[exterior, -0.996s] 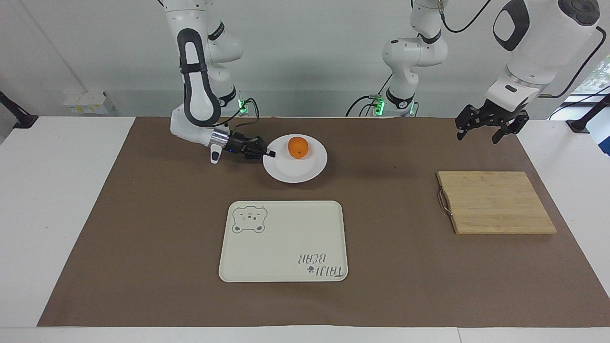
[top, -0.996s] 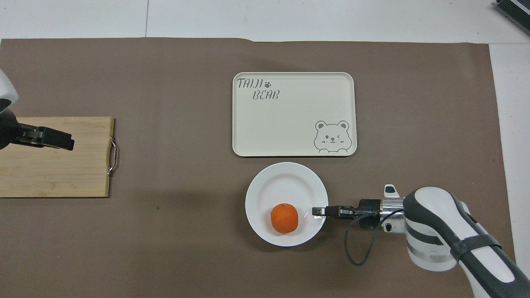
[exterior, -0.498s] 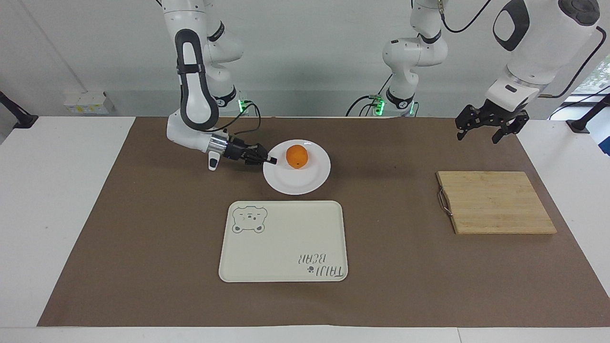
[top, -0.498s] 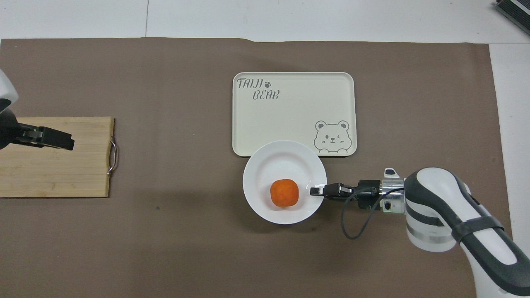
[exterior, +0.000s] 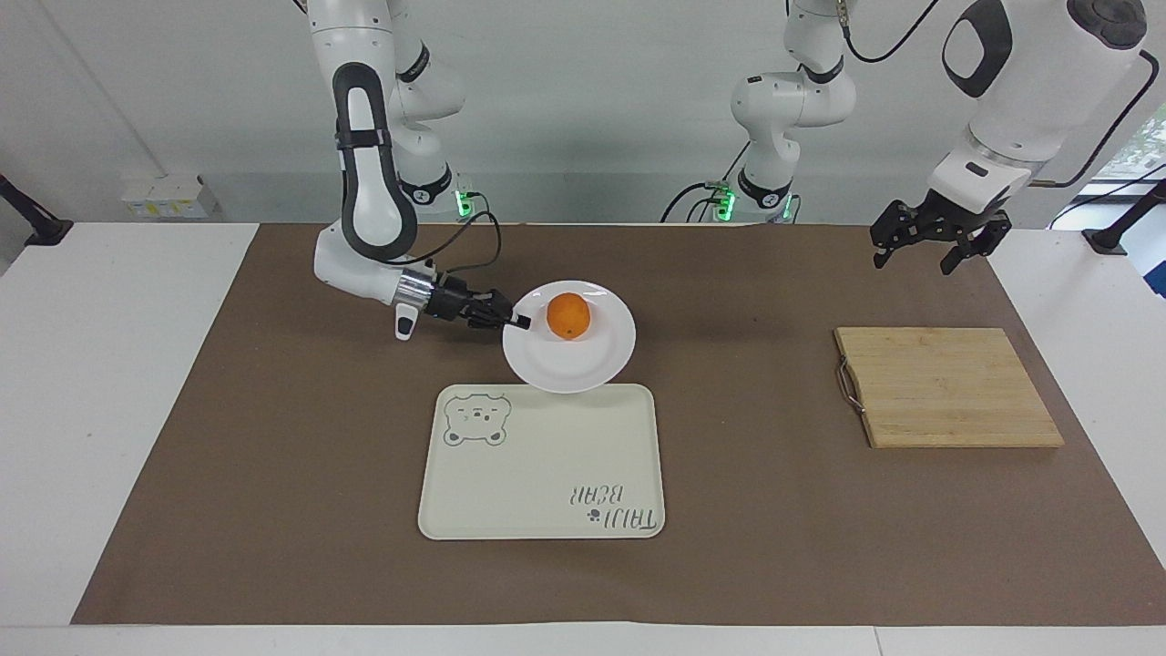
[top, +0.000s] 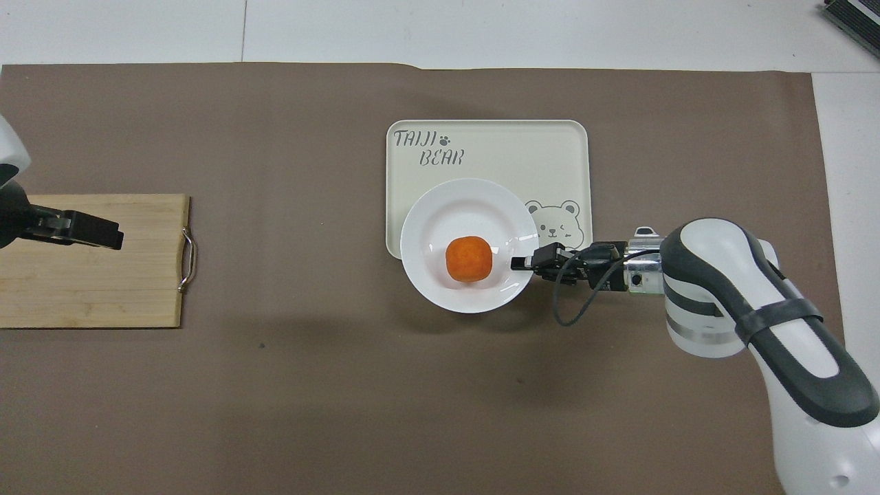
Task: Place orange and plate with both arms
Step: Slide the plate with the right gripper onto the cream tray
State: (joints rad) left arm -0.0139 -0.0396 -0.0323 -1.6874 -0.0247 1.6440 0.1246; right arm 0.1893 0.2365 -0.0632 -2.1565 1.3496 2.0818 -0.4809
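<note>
The orange [exterior: 568, 315] already sits on the white plate [exterior: 583, 364], so that part of the task looks done. What seems to remain is getting the loaded plate down onto the cream bear tray [exterior: 542, 483] and letting go.

The right claw [exterior: 519, 320] pinches the plate's rim at the edge toward the right arm's end of the bench and carries the plate clear of the brown mat [exterior: 273, 456]. In the facing view the plate hangs over the tray's edge nearest the robots; in the overhead view it covers the part of the tray beside the bear drawing [top: 555, 225].

The left claw [exterior: 938, 239] waits in the air over the wooden cutting board [exterior: 947, 387] at the left arm's end, its fingers spread apart and holding nothing.

A second ago the plate was on the mat, just short of the tray; since then it has been lifted and moved away from the robots until it overlaps the tray. The orange has kept its place on the plate, and the left claw has not shifted.
</note>
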